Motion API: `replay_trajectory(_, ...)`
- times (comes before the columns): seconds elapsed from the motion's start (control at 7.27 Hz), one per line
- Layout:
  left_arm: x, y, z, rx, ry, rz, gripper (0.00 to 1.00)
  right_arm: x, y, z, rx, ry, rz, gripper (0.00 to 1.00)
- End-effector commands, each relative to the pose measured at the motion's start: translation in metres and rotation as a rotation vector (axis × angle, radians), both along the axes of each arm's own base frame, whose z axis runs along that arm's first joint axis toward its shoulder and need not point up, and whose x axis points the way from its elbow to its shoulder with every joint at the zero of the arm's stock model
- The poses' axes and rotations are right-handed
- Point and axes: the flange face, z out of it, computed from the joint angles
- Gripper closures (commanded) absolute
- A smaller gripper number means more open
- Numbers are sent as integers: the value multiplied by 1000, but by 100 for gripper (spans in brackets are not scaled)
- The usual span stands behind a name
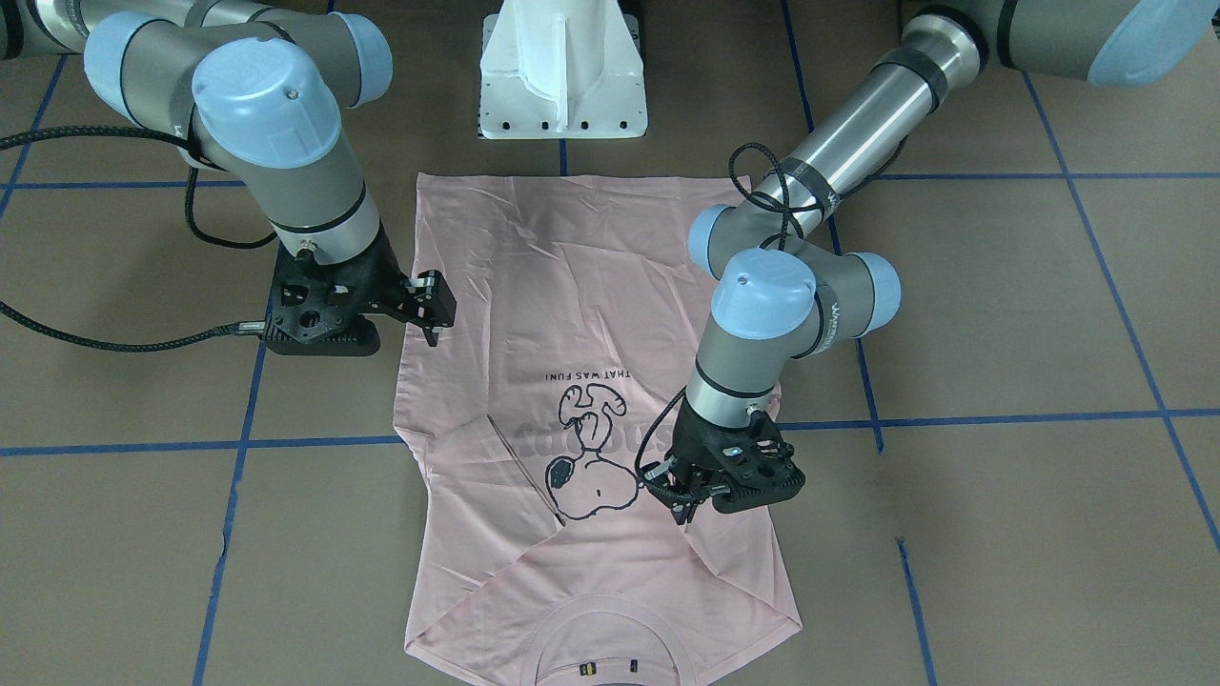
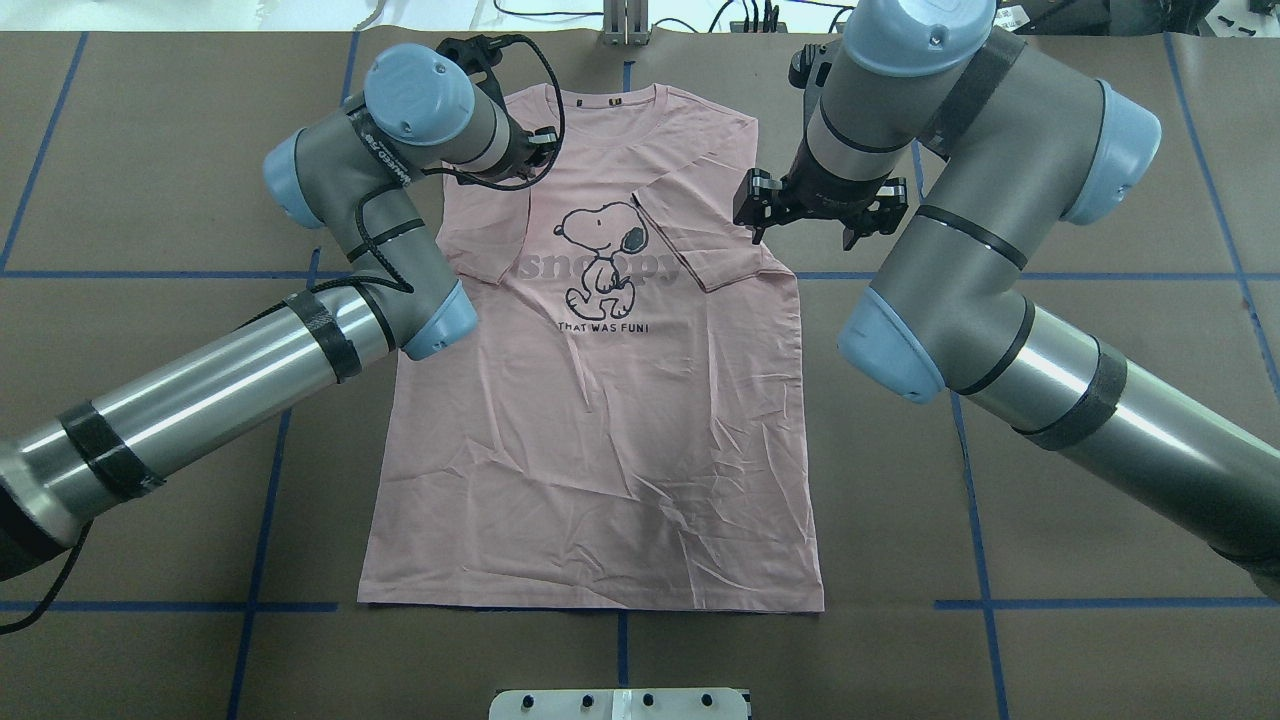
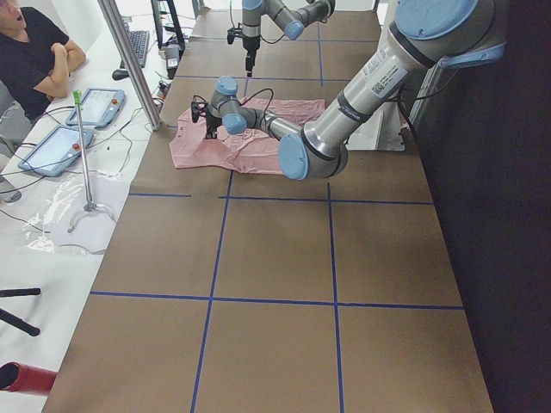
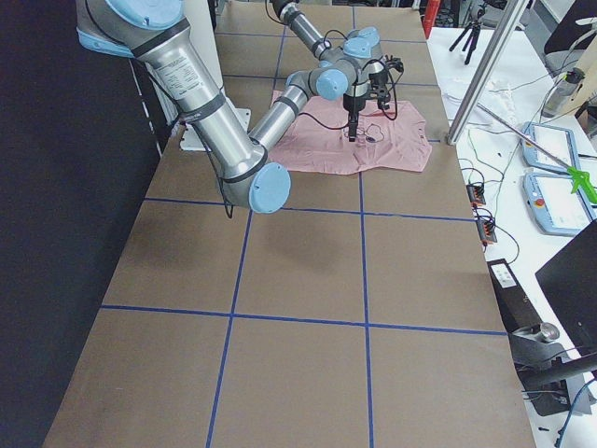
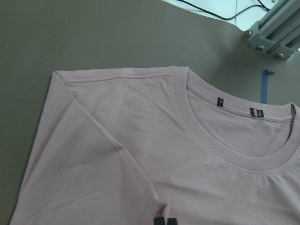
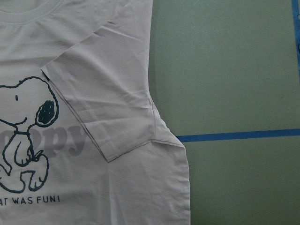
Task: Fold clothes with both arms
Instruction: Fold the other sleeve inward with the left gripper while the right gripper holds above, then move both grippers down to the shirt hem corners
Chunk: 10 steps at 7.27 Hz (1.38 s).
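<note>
The pale pink T-shirt (image 2: 600, 420) lies flat and face up on the brown table, its dog print (image 2: 600, 255) showing and its neck (image 5: 225, 140) on the side away from the robot. Both sleeves are folded inward over the chest. My left gripper (image 1: 679, 505) is down at the folded sleeve beside the dog print. Its fingertips (image 5: 160, 221) are together on the fabric, and creases run into them. My right gripper (image 1: 431, 307) hangs above the shirt's other side edge, below the other folded sleeve (image 6: 108, 108), and it holds nothing. Its fingers do not show in the right wrist view.
The white pedestal block (image 1: 562, 76) stands just beyond the shirt's hem. Blue tape lines (image 1: 953, 417) cross the table. An aluminium frame post (image 5: 274, 33) stands past the neck edge. A seated person (image 3: 34, 52) and tablets (image 3: 95, 103) are off the table's far side.
</note>
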Motion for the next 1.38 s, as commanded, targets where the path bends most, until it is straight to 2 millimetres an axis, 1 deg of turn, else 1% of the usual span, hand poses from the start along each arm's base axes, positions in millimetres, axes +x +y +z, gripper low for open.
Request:
replay_trajectory(0.0,5,9,-17,44,42,0,0,1,-1,9,11,-7,2,0)
replay_trajectory(0.14,-1,12,-32,60,66,0,0,1,-1,8,14,-10,2,0)
replay_trajectory(0.28,-12,22,-42,78,89,3,0,2,1,7,8,-17,11,0)
replay_trajectory(0.41,-34,51,-31,81,121,43,0,9,9,6,16,-27,14,0)
replay_trajectory(0.55,-60,84,-16,57,126,105,0,19,32,16,14,-35,10,0)
replay_trajectory(0.69,-82,104,-8,50,98,120,0,21,61,28,21,-37,-16,0)
replay_trajectory(0.83,-88,144,-4,53,38,183,0,26,92,37,-33,-50,8,0)
replay_trajectory(0.96,-103,181,2,80,10,234,0,8,127,35,-10,-44,46,0)
replay_trajectory(1.1,-136,209,14,89,18,238,0,-21,181,49,-9,-11,81,0)
replay_trajectory(1.24,-161,230,22,93,21,238,0,-45,231,39,-18,-31,101,0)
